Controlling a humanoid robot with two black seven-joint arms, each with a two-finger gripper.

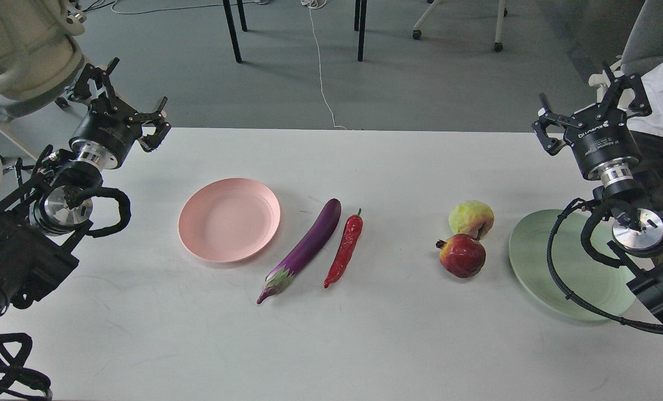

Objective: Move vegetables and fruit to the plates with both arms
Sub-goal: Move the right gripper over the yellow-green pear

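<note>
On my tabletop (364, 345) the eggplant (304, 249) and chili (344, 249) lie side by side at centre, the empty pink plate (229, 220) at their 9 o'clock. The red fruit (462, 255) touches the yellow-green fruit (471, 218), with the green plate (554, 267) at 3 o'clock. My left gripper (124, 94) and right gripper (590, 108) hover with jaws spread, empty.
</note>
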